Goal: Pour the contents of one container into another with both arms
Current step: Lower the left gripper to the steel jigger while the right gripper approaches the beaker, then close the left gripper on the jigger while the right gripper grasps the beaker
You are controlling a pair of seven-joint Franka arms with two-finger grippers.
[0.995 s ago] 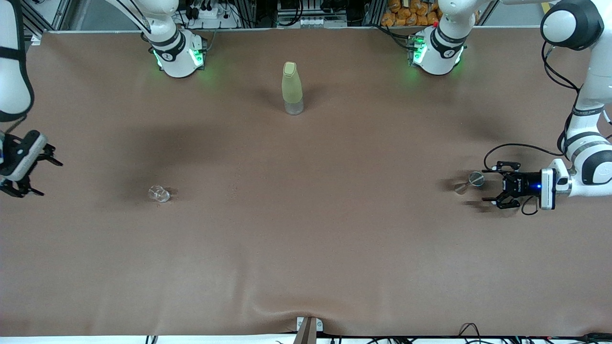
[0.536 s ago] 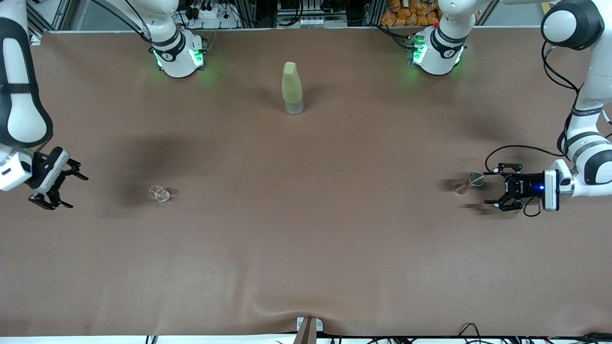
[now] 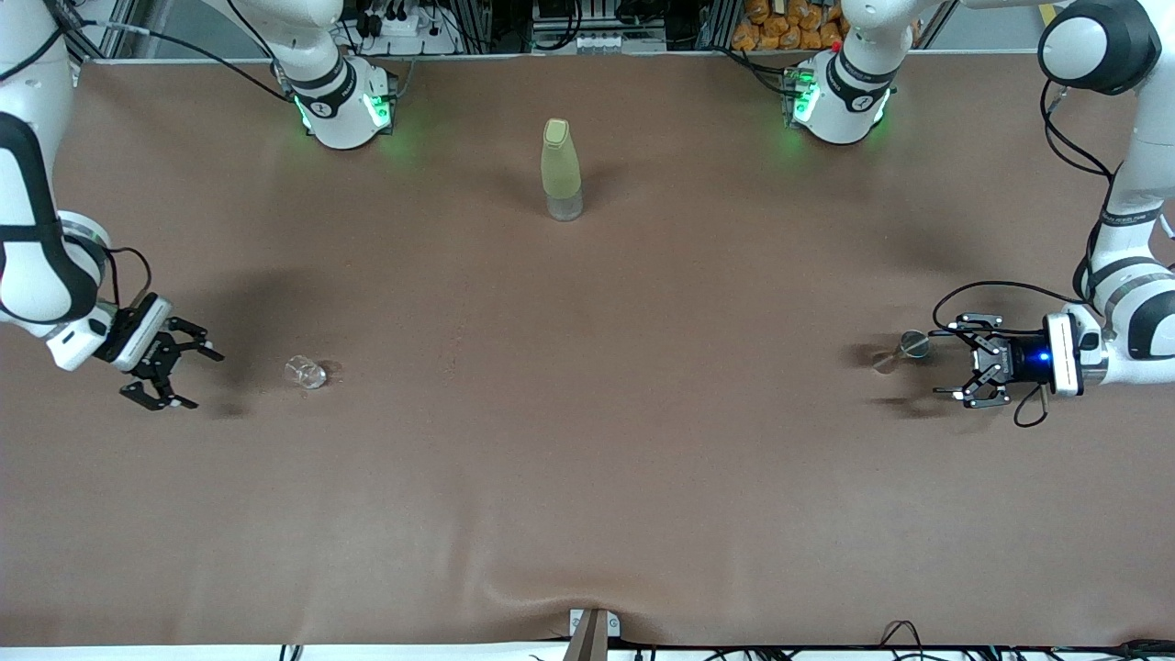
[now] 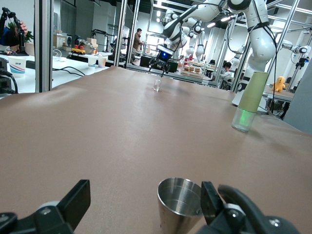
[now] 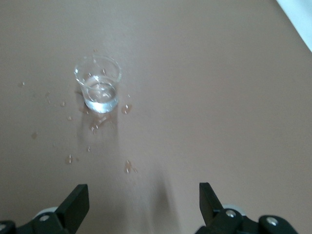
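Cup (image 3: 305,372): stood at the picture's left on the counter (image 3: 587,459), droplets round it.
Right gripper (image 3: 179,374): beside the cup, jaws apart.
Jigger (image 3: 903,350): middle right.
Left gripper (image 3: 955,357): just beside the jigger, jaws apart.

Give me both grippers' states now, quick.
Left gripper: open, empty, beside the jigger.
Right gripper: open, empty, near the glass cup.
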